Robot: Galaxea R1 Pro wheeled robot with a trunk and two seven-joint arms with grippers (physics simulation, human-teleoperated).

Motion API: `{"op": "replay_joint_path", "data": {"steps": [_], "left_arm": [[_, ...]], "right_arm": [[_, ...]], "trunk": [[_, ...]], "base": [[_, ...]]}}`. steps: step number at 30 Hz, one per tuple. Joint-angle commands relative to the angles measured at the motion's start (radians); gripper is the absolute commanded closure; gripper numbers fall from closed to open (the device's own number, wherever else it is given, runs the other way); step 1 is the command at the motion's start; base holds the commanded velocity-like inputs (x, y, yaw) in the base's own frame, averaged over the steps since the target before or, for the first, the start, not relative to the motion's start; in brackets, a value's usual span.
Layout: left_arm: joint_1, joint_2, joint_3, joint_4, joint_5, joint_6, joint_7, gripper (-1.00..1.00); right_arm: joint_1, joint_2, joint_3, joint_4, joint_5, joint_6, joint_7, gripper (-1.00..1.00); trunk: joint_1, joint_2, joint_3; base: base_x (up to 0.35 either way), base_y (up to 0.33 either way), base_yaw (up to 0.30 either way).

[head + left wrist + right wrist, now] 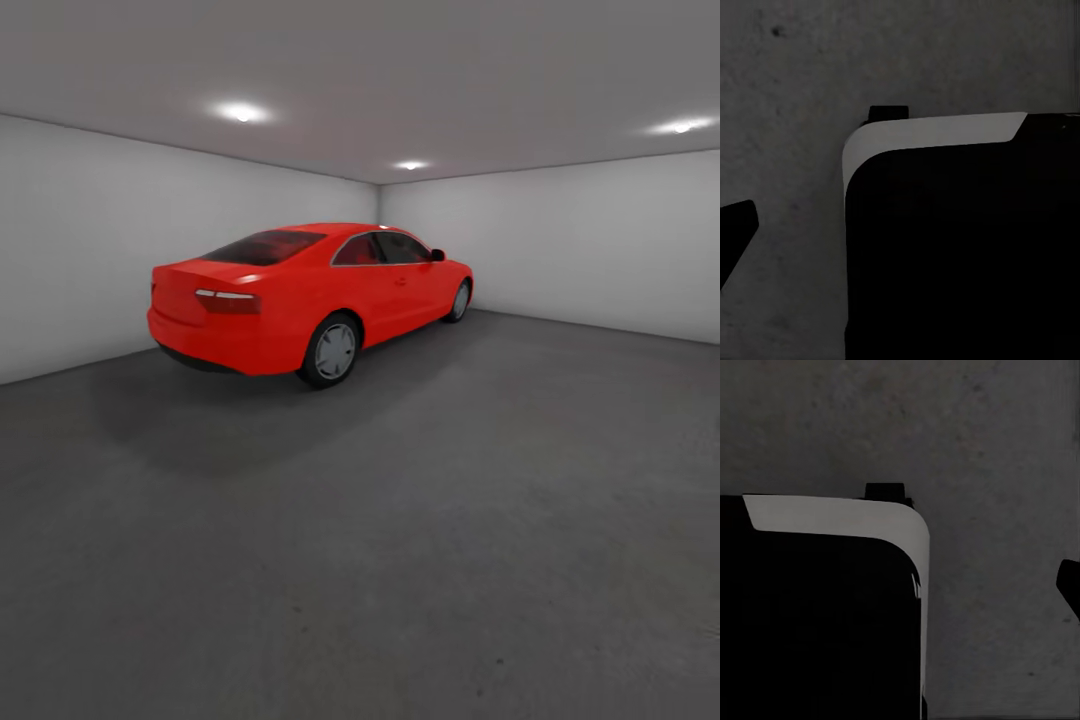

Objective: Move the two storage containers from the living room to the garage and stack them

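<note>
I am in the garage, over its dark grey concrete floor [450, 520], which spreads wide ahead of me. The two storage containers are out of view. In the left wrist view a single dark fingertip [735, 232] pokes in at the frame's edge above the floor [787, 112], with nothing on it. The right wrist view likewise holds one dark fingertip [1071, 585] over bare concrete [997, 457]. Neither view shows the opposite finger, so how the jaws stand is unclear.
A red coupe car [300, 295] is parked ahead to the left, near the pale grey left wall [70, 240]. The far wall [580, 240] runs behind it. My own black base with its white rim [930, 131] [832, 517] lies under both wrists.
</note>
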Motion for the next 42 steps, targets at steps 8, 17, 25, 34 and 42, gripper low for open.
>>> {"op": "replay_joint_path", "data": {"steps": [8,17,25,34,42], "left_arm": [[0.001,0.000,0.001,-0.004,0.000,0.007,-0.002,-1.00],[0.001,0.000,0.001,-0.004,0.000,0.007,-0.002,-1.00],[0.001,0.000,0.001,-0.004,0.000,0.007,-0.002,-1.00],[0.001,0.000,0.001,-0.004,0.000,0.007,-0.002,-1.00],[0.001,0.000,0.001,-0.004,0.000,0.007,-0.002,-1.00]], "right_arm": [[0.000,0.000,0.000,-0.001,0.000,0.003,0.003,-1.00],[0.000,0.000,0.000,-0.001,0.000,0.003,0.003,-1.00],[0.000,-0.001,0.000,-0.001,0.000,0.003,0.003,-1.00],[0.000,-0.001,0.000,-0.001,0.000,0.003,0.003,-1.00],[0.000,-0.001,0.000,-0.001,0.000,0.003,0.003,-1.00]], "trunk": [[0.000,0.000,-0.001],[0.000,0.000,-0.001],[0.000,0.000,-0.001],[0.000,0.000,-0.001],[0.000,0.000,-0.001]], "base": [[0.000,0.000,-0.263],[0.000,0.000,-0.263],[0.000,0.000,-0.263],[0.000,0.000,-0.263],[0.000,0.000,-0.263]]}}
